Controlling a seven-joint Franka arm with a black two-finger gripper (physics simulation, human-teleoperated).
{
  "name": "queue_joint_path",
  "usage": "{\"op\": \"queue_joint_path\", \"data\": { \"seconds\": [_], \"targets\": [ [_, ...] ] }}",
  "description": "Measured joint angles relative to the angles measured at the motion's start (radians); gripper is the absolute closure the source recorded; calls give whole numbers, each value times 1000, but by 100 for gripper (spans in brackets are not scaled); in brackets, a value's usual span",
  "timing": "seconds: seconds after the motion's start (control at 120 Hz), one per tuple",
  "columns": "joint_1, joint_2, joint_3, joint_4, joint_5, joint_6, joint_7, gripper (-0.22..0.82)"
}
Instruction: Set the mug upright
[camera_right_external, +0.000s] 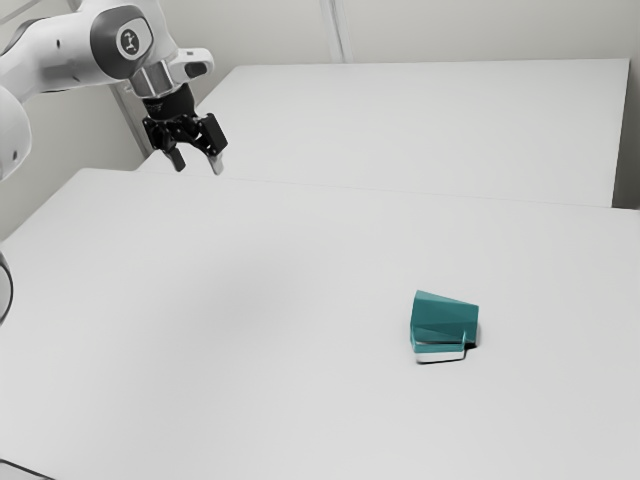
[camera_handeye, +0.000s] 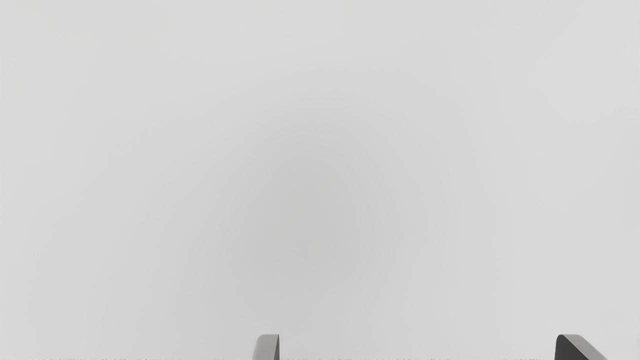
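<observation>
Exterior view: lower right of the frame, our teal, faceted mug (camera_right_external: 445, 315) lies on its side on the white table (camera_right_external: 230, 340), squared handle (camera_right_external: 440, 361) toward the bottom edge. Its long axis runs roughly left to right, wider end leftward; we cannot tell which end is the mouth. Well apart, upper left, hangs our gripper (camera_right_external: 198, 168), fingers (camera_handeye: 267, 348) wide apart. Beyond stands a pale wall (camera_right_external: 450, 28).
</observation>
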Motion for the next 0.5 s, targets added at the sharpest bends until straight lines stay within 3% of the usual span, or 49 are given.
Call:
{"op": "queue_joint_path", "data": {
  "seconds": [0.233, 0.342, 0.5],
  "targets": [
    [-1, 0, -2, 0, -1, -10, 1, 0],
    [5, -4, -48, -17, -7, -14, 1, 0],
    [19, -6, -76, -117, -184, 10, 3, 0]
  ]
}}
